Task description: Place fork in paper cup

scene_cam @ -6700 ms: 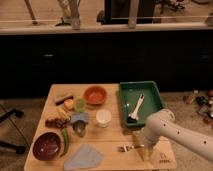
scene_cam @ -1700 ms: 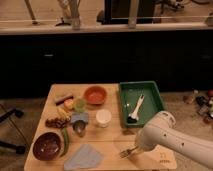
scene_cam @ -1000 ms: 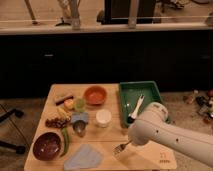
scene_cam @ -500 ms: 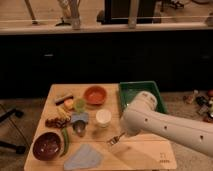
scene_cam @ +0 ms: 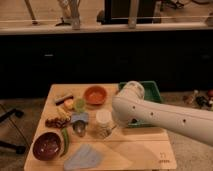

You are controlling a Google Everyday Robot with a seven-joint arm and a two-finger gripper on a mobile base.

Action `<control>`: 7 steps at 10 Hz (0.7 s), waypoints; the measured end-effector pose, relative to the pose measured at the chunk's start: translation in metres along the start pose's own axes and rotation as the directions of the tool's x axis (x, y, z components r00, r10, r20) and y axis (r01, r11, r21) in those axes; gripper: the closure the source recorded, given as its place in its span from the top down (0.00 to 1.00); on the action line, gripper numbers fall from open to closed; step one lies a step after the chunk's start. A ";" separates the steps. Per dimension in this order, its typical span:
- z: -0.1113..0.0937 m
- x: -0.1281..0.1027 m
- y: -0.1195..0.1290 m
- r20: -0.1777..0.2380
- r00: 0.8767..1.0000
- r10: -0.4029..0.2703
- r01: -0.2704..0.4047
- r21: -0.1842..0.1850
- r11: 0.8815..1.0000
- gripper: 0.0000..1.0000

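While the worktop [scene_cam: 145, 150] carries many things, only two matter to the task. At the left stand a dark bowl [scene_cam: 47, 145] and a blue cloth [scene_cam: 84, 156], with a green cup [scene_cam: 79, 104] and an orange bowl [scene_cam: 95, 94] further back. Near the middle stands the cup [scene_cam: 103, 120], upright and white. Just right of it, a thin silvery streak that seems to be the fork [scene_cam: 113, 131] slants down toward the cup's base side, outside the rim. The end effector [scene_cam: 120, 127] sits there too, close beside the cup, under the white arm [scene_cam: 160, 117]; its grip is closed. At the right a green tray [scene_cam: 152, 90] shows behind the arm. My judgement: the fork is lifted and brought to the cup, but not yet in it. Raising it over the rim and letting go remains.
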 end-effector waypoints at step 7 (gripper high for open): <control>0.006 -0.006 -0.061 0.044 0.999 -0.010 0.011 -0.016 1.000 0.00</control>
